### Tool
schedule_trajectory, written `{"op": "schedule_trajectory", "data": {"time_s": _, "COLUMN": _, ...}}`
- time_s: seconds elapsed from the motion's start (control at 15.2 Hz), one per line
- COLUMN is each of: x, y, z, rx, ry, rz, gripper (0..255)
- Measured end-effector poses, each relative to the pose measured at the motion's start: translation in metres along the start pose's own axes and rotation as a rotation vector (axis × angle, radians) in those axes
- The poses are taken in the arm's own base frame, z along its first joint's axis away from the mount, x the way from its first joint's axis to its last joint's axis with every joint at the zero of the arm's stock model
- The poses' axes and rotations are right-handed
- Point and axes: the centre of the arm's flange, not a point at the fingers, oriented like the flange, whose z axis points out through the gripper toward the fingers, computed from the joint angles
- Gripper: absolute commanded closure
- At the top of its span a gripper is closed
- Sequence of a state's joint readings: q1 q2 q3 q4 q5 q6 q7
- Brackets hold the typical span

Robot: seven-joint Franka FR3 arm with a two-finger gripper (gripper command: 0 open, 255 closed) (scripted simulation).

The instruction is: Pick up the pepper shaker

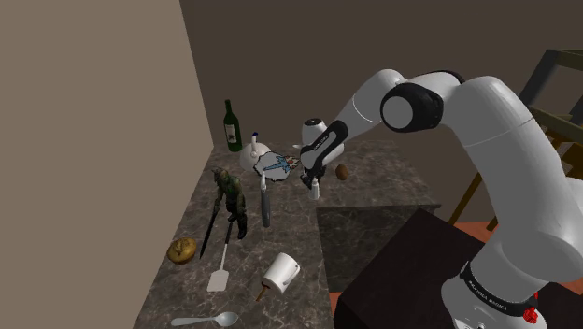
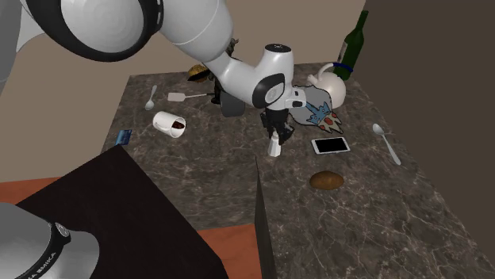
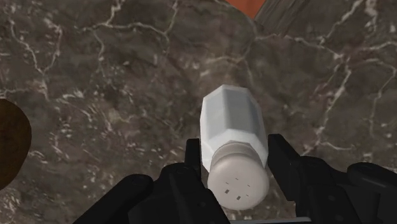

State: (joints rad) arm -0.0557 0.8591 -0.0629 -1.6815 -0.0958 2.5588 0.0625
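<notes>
Hand [image 3: 234, 151] clasps the white pepper shaker [image 3: 232, 118] just below its cap, its fingertips partly hidden behind it.

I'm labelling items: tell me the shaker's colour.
The shaker is plain white all over; the wrist view shows it best.

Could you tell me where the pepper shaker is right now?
In the second exterior view, the white pepper shaker is directly under the gripper over the dark marbled counter, just to the left of the phone.
</notes>
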Motion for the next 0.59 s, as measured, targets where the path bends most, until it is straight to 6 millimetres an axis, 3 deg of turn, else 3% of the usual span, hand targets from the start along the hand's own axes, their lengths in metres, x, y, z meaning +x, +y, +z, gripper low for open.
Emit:
{"op": "schedule_trajectory", "data": {"time_s": 0.33, "x": 0.000, "y": 0.000, "z": 0.000, "rx": 0.000, "ry": 0.000, "rz": 0.000, "gripper": 255}}
{"op": "schedule_trajectory", "data": {"time_s": 0.59, "x": 0.000, "y": 0.001, "z": -0.014, "rx": 0.000, "ry": -0.001, "rz": 0.000, "gripper": 255}}
